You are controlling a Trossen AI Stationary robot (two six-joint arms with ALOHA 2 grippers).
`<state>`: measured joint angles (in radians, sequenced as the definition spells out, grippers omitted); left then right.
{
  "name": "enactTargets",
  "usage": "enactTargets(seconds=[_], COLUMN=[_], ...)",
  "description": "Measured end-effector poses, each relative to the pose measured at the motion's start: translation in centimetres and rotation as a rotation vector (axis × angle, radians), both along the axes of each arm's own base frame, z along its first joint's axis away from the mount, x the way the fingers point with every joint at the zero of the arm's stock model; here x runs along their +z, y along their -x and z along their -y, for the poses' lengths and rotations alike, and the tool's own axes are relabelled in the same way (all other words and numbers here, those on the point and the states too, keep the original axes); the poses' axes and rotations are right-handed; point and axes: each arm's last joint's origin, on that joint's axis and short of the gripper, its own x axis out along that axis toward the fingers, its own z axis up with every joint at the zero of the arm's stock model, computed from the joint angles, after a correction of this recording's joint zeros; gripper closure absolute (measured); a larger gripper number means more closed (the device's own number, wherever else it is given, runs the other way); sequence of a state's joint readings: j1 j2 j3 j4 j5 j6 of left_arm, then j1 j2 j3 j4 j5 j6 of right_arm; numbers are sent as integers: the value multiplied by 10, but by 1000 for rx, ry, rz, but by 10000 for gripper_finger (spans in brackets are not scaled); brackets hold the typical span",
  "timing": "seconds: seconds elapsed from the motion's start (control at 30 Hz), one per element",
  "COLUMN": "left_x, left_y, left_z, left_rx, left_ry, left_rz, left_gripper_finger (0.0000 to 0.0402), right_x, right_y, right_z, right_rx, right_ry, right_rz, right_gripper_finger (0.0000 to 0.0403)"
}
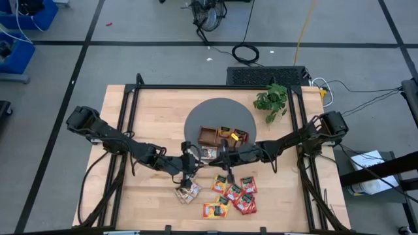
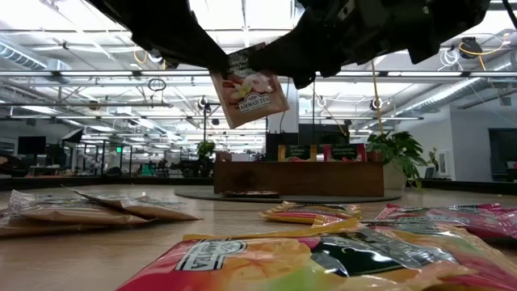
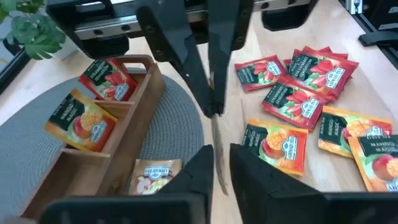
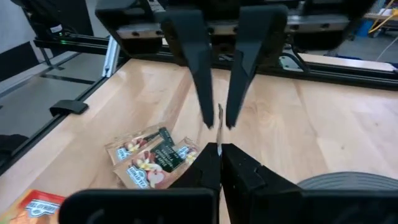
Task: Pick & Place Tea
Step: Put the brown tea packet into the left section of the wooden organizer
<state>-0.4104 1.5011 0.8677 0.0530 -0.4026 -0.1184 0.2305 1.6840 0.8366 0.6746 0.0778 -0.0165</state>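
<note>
A beige tea sachet [image 2: 249, 97] hangs in the air between my two grippers, which meet nose to nose over the table's middle. My right gripper [image 4: 221, 155] is shut on it. My left gripper [image 3: 222, 171] is narrowly open, with one finger on either side of the sachet's thin edge [image 3: 217, 146]; I see a gap at both fingers. The brown wooden tray [image 1: 208, 132] stands on a grey round mat [image 1: 215, 111] and holds a red [image 3: 109, 79] and an orange-yellow [image 3: 78, 119] sachet. My right gripper pinches the beige sachet between its two fingers at one upper corner [image 2: 275, 71]. The fingers come level from the table's right side. The sachet hangs below them, slightly tilted, its printed face toward the table's near edge, lifted clear of the table.
Several red, green and orange-yellow sachets [image 1: 235, 192] lie flat near the front edge. Three beige ones [image 1: 187, 192] lie to their left. A green plant [image 1: 273, 99] stands at the back right. Bare wood lies at the table's left.
</note>
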Motion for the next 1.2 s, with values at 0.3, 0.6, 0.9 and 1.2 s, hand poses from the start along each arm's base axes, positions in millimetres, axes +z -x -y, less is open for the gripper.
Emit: enactTargets(seconds=[0.3, 0.6, 0.9, 1.2], left_x=[22, 4, -5, -6], left_y=[35, 51, 56, 58], left_z=[16, 55, 67, 68], left_rx=[23, 25, 62, 61], left_ry=[-3, -97, -151, -152], left_rz=[-13, -7, 3, -5], left_gripper_finger=[288, 287, 286, 286], right_x=[-11, -9, -37, -61], right_y=[15, 21, 8, 3], right_z=[30, 70, 100, 108], right_rx=[-81, -244, -385, -418], right_ry=[-34, -126, -203, -175], right_rz=[148, 257, 283, 284], right_gripper_finger=[403, 403, 403, 403])
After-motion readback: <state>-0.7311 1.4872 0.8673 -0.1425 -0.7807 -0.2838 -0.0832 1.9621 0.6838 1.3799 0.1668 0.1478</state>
